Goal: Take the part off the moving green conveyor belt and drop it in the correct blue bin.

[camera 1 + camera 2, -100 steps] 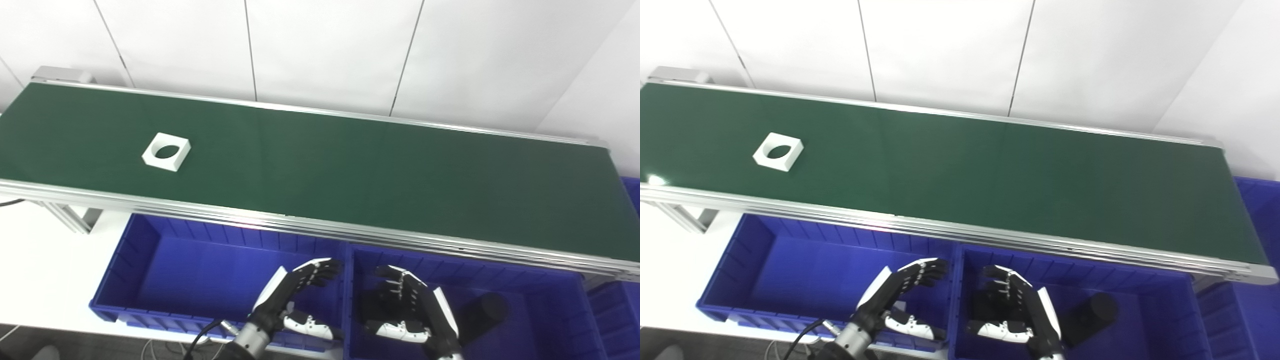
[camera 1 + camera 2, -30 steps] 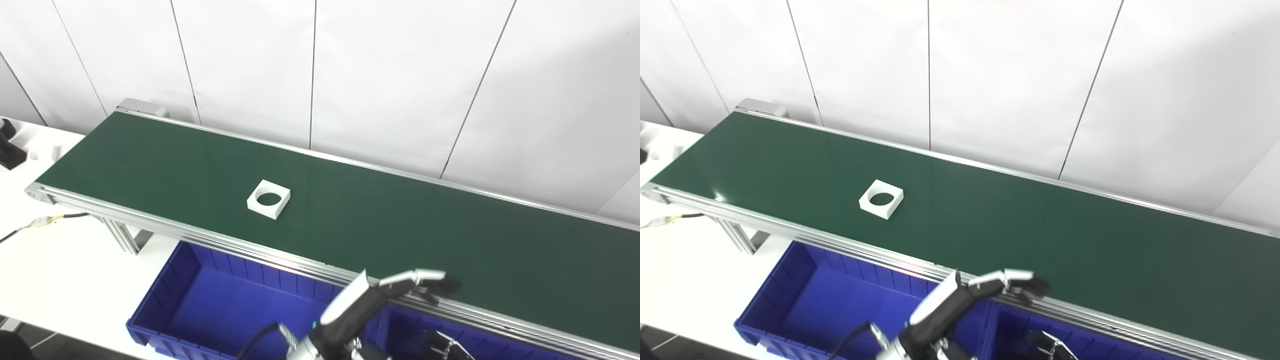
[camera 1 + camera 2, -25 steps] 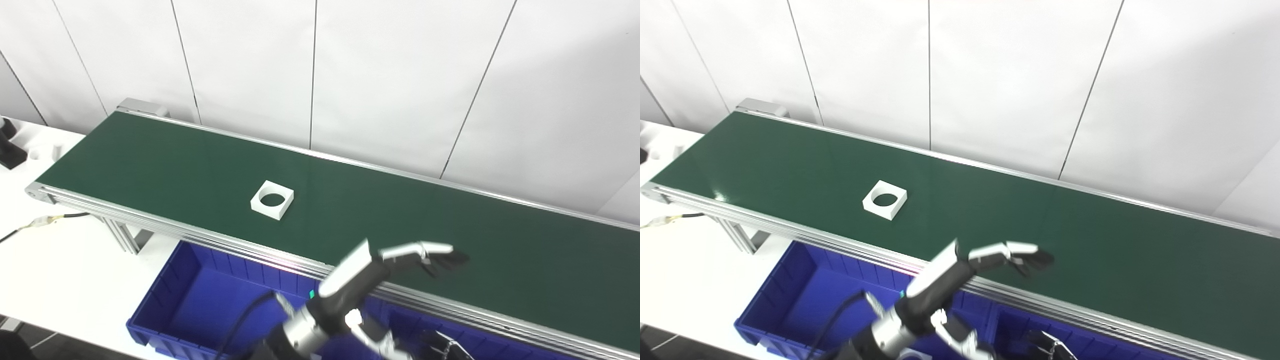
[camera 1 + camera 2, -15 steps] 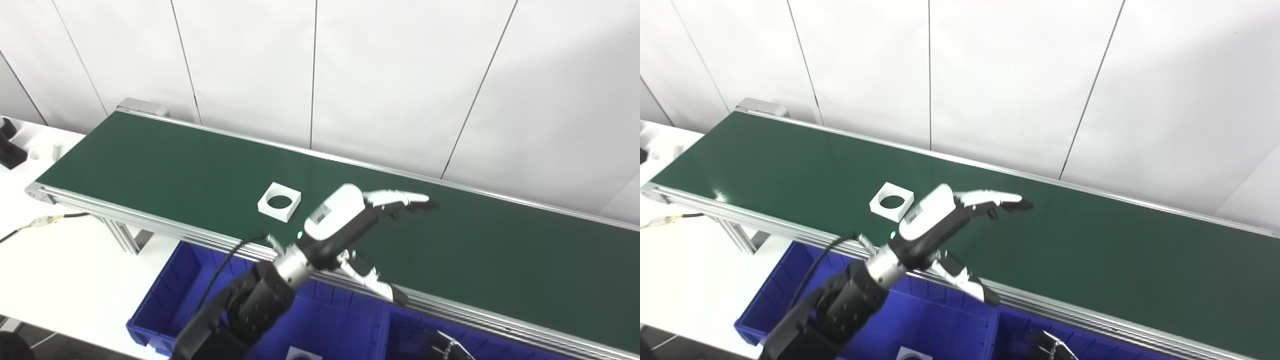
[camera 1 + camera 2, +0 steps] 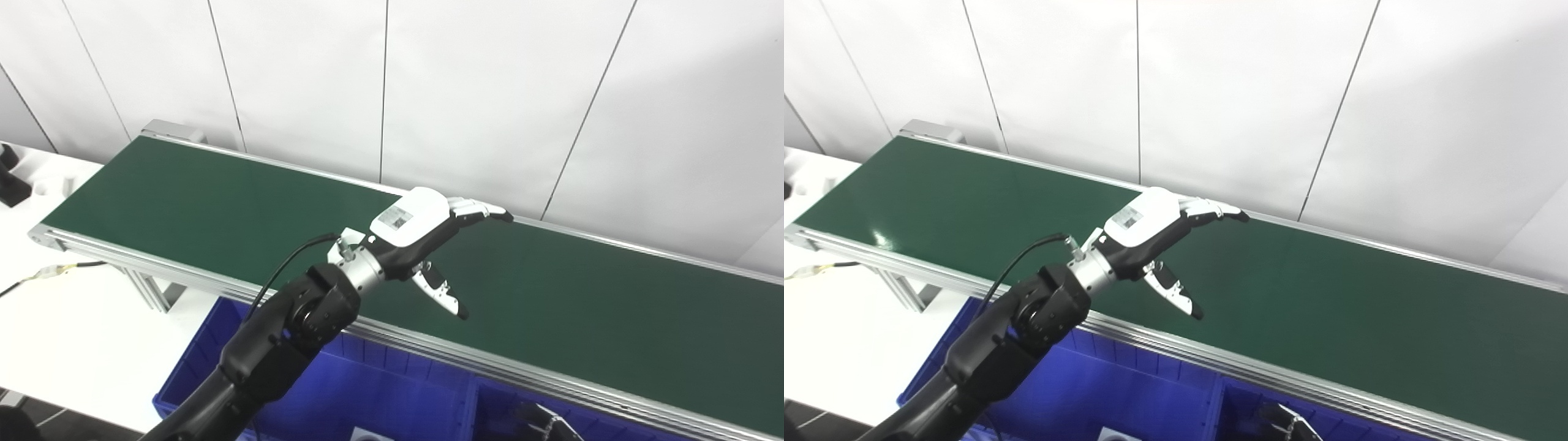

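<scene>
Right hand [image 5: 548, 422] barely visible at 5 o'clock edge inside blue bin [image 5: 392, 392], pose cannot be told. Left hand [image 5: 422, 236] spread, holding nothing, above green conveyor belt [image 5: 582, 306] at centre. White part hidden behind left hand, position unclear. White surface [image 5: 73, 324] at 8 o'clock.

A test lab: green conveyor belt [image 5: 582, 306]; blue bins [image 5: 398, 398]; bare white wall panels [image 5: 490, 92].

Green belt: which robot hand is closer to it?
Left. The left hand hangs open right above the green belt. The right hand is low, below the belt's near edge, by the blue bins, barely showing.
</scene>
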`<action>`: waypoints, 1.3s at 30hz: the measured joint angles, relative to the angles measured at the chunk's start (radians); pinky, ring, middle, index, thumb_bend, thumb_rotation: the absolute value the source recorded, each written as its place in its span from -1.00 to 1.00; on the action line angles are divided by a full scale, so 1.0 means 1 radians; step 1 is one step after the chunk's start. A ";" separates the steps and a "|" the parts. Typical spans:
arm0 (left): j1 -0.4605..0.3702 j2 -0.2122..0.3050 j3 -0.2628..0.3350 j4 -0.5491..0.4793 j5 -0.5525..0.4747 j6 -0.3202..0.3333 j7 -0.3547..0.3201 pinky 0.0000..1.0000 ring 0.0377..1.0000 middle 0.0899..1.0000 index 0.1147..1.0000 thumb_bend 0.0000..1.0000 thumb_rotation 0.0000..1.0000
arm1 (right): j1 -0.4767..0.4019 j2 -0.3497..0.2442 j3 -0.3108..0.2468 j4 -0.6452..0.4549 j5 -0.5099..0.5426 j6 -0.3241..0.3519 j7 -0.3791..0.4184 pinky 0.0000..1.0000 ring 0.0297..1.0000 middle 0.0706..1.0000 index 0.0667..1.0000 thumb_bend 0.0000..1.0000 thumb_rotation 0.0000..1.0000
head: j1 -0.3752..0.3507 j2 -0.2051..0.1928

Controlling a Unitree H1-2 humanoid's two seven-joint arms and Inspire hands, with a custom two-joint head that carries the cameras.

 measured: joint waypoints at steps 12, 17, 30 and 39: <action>-0.131 0.029 -0.058 0.226 0.064 0.053 -0.031 0.39 0.62 0.70 0.63 1.00 -0.54 | 0.004 0.000 0.017 -0.009 -0.002 0.000 -0.013 0.27 0.40 0.47 0.43 0.76 -0.63 | -0.071 0.043; -0.182 0.029 -0.099 0.318 0.091 0.066 -0.033 0.40 0.64 0.73 0.65 1.00 -0.51 | 0.013 0.000 0.029 -0.023 -0.010 0.000 -0.022 0.27 0.40 0.48 0.44 0.74 -0.62 | -0.083 0.054; -0.238 0.016 -0.144 0.469 0.057 0.109 -0.046 0.41 0.72 0.83 0.74 1.00 -0.45 | 0.016 -0.007 0.067 -0.033 -0.030 0.000 -0.070 0.28 0.40 0.49 0.45 0.72 -0.61 | -0.095 0.055; -0.247 0.000 -0.162 0.499 0.021 0.134 -0.107 0.45 0.77 0.85 0.79 1.00 -0.48 | 0.017 -0.007 0.075 -0.034 -0.028 0.000 -0.079 0.27 0.39 0.49 0.45 0.73 -0.60 | -0.097 0.054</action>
